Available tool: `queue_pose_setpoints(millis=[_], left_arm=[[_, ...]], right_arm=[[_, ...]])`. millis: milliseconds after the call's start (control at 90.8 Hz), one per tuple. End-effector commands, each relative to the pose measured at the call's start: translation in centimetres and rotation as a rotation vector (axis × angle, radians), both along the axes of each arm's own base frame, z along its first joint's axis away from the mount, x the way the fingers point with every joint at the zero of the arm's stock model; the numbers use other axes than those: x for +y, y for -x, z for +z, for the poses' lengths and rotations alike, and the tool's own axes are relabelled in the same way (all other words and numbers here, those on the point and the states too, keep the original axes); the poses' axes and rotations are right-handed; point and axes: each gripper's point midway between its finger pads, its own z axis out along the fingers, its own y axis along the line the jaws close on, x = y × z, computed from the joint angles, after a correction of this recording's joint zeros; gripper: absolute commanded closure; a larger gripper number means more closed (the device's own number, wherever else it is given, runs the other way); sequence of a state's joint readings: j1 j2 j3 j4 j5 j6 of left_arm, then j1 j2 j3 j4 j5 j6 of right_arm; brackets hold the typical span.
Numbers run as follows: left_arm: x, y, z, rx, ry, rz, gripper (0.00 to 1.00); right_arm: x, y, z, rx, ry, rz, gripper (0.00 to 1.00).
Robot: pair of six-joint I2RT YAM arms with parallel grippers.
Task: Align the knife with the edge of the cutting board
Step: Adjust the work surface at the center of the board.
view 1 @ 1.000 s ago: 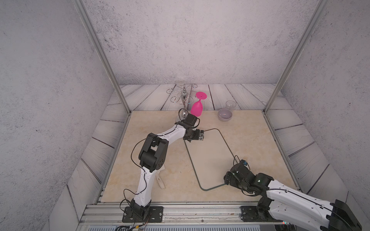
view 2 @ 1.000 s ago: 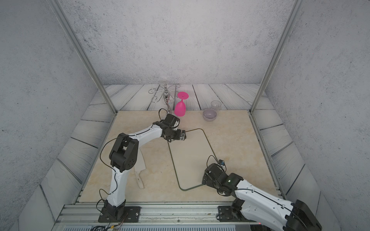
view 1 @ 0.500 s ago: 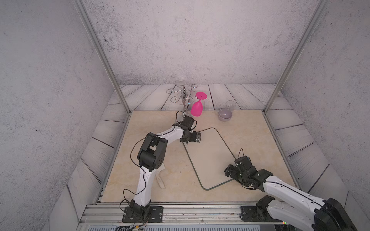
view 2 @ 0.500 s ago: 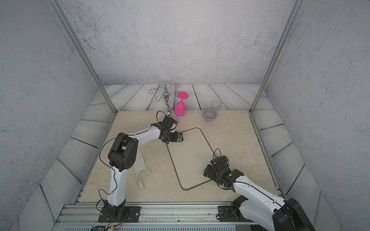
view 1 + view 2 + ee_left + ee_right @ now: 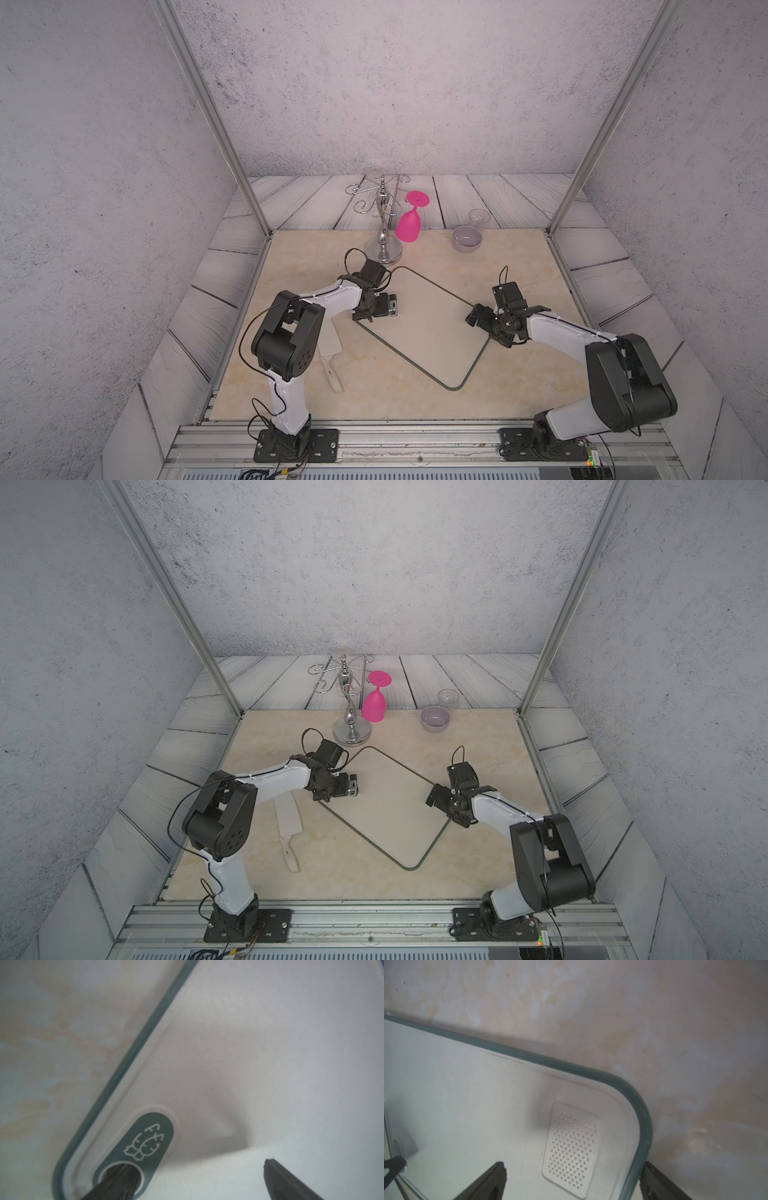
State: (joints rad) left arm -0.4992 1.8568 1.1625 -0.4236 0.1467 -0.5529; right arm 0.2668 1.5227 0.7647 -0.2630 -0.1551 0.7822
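You had both tools spread apart, the left tool hooked in the cutting board's hole, the right tool straddling its corner, likely to swing it toward the knife lying lower left in a top view.

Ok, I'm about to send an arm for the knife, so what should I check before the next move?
1. Whitish cleaver knife with cream handle free of both grippers: ok.
2. Knife lined up with an edge of the beige, green-rimmed cutting board: not ok, it lies apart at an angle.
3. Left gripper open: ok.
4. Left gripper clear of the board: not ok, one finger sits in its corner hole.
5. Right gripper open: ok, straddling a board corner's rim.
6. Right fingers touching the board: cannot tell.
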Motion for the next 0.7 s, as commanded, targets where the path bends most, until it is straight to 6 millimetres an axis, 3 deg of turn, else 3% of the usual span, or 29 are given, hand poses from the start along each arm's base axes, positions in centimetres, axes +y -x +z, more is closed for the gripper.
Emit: queue_pose_setpoints(millis=[0, 275, 693], left_arm=[[0.9, 3.6, -0.9, 0.1, 0.003, 0.042, 0.0], [1.9, 5.9, 0.1, 0.088, 0.056, 0.112, 0.0], [-0.2, 6.4, 0.6, 0.108, 0.137, 0.097, 0.0]], right_arm=[[2.5, -1.2, -0.3, 0.021, -0.07, 0.111, 0.01], [4.0, -5.4, -0.1, 0.016, -0.064, 0.178, 0.01], [5.1, -9.0, -0.9, 0.031, -0.043, 0.238, 0.01]])
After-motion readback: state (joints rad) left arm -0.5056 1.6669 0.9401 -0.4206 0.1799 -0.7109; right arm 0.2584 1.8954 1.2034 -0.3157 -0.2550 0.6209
